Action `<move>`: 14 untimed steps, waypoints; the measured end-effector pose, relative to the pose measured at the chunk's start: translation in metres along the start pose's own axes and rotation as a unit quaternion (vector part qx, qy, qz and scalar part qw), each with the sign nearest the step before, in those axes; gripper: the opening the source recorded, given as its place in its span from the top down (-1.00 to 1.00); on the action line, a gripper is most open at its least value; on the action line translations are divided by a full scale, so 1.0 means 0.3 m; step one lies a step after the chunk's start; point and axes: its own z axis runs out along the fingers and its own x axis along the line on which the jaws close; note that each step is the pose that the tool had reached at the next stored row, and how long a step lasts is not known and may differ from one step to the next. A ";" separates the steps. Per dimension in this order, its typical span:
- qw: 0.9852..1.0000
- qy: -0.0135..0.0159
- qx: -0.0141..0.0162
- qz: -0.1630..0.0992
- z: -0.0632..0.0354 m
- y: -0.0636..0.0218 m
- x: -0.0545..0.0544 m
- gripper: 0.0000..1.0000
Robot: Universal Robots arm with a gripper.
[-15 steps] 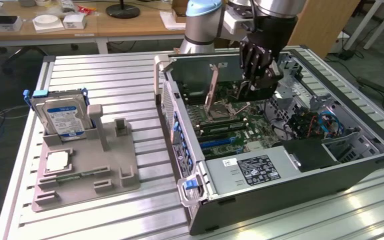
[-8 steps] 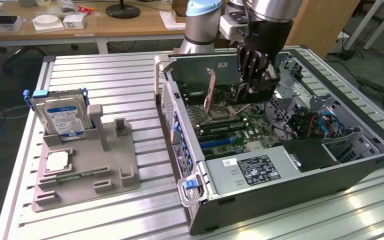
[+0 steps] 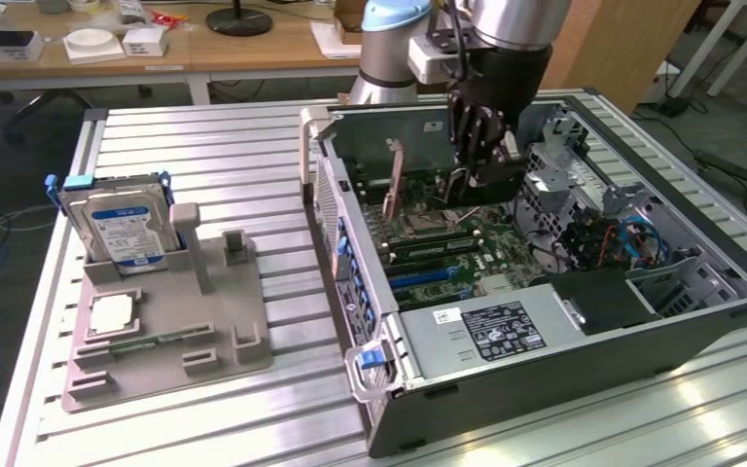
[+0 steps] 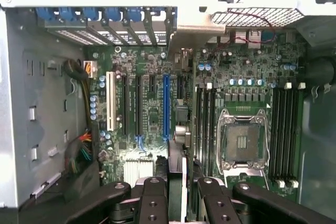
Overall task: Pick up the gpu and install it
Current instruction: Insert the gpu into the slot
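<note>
Your gpu (image 4: 177, 169) stands on edge inside the open computer case (image 3: 582, 331), over the motherboard (image 4: 152, 114) and just beside the long blue slot (image 4: 166, 106). The fingers (image 4: 155, 203) are clamped on it from both sides. The hard drive (image 3: 121, 229) stands apart on the worktop (image 3: 218, 409).

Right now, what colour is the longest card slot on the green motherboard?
Blue; the long slot shows best in the wrist view.
</note>
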 end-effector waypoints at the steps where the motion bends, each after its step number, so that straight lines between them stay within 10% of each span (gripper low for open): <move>1: 1.000 0.000 0.000 0.002 0.002 0.001 0.000 0.47; 14: 1.000 0.000 0.000 0.014 0.031 0.019 0.002 0.47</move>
